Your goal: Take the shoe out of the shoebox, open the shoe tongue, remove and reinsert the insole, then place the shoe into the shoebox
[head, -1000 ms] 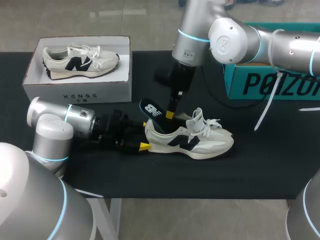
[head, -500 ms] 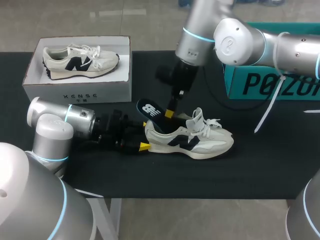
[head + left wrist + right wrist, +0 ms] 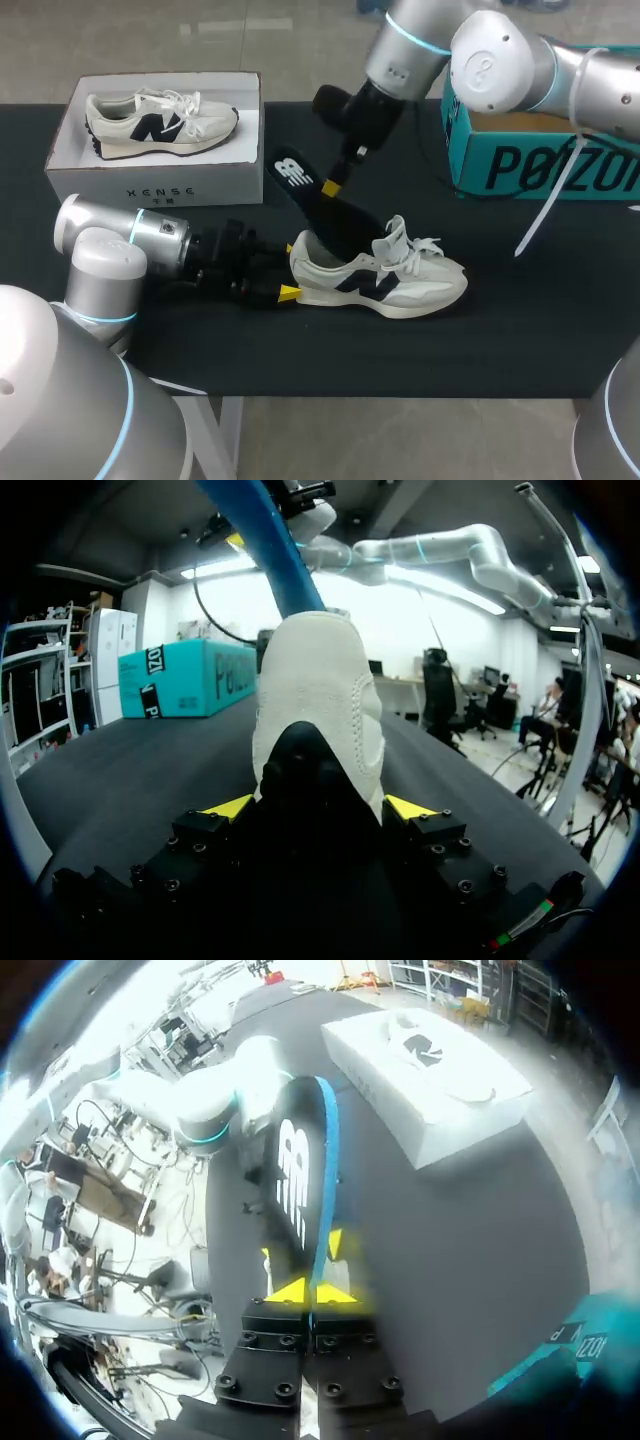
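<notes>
Head view: a cream-and-navy suede sneaker (image 3: pixel 385 275) sits on its sole on the black table cover (image 3: pixel 500 340). Its toe points toward the right arm's side, the laces are loose and the tongue stands up. The left gripper (image 3: pixel 288 293) comes in low along the table to the sneaker's heel. In the left wrist view its two yellow tips press one on each side of that heel (image 3: pixel 320 690), so it is clamped on the sneaker.

The right gripper (image 3: pixel 332 187) hangs down from above, pinched on a long dark insole with a blue edge and a white logo (image 3: pixel 310 195). The insole slants. Its upper end is in the air just beside the box's corner, and its lower end is down at the sneaker's mouth, behind the tongue. How far inside it goes I can't tell from here. In the right wrist view the yellow tips sit tight together with the thin insole (image 3: pixel 300 1175) between them, running out ahead of the fingers.

At the back on the left arm's side stands an open white cardboard shoebox (image 3: pixel 150 180). A second sneaker (image 3: pixel 160 120) of the same colours lies on its side in it. A teal cardboard box (image 3: pixel 540 165) stands at the far edge behind the right arm.
</notes>
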`<state>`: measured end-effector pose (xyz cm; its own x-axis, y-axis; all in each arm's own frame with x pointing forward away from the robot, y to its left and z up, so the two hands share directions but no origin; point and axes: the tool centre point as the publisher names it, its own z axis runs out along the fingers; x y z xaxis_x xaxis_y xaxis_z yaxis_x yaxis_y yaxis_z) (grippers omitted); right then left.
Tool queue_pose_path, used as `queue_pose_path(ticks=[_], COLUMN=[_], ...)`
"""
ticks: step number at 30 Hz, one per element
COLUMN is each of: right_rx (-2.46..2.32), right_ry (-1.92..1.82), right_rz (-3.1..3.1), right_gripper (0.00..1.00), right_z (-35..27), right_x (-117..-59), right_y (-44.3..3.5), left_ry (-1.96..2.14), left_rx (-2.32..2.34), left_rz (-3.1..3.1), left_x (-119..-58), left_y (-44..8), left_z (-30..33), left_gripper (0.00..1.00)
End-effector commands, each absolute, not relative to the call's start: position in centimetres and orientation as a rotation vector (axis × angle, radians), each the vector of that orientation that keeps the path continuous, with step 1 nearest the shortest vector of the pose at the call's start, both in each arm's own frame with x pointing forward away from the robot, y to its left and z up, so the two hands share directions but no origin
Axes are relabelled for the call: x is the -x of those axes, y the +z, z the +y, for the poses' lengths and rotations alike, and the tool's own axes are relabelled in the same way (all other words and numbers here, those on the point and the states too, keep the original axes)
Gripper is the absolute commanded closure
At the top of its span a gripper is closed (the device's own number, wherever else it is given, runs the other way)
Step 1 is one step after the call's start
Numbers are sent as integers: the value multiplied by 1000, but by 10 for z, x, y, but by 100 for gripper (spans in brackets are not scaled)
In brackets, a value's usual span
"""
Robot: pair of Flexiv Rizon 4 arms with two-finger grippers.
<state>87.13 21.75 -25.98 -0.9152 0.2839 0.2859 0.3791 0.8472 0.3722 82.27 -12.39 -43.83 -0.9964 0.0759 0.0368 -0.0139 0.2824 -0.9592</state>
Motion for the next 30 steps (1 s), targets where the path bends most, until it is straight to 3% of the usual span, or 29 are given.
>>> queue_pose_path(ticks=[1,8,27,30], right_rx=[578,615,615,672], right_ry=[-682,-776,-776,-996], right_rz=[-2872,-2927,-2927,-2839], right_gripper=[100,100,100,100], right_z=[207,207,207,186], right_x=[-870,-875,-875,-846], right_y=[-209,-146,-146,-125], left_ry=[1837,1837,1837,1837], left_rx=[58,58,58,58], left_rz=[-2455,-2455,-2455,-2455], left_x=[-823,-823,-823,-823], left_y=[-444,-444,-444,-444], left_z=[-126,-126,-126,-126], left_gripper=[100,100,100,100])
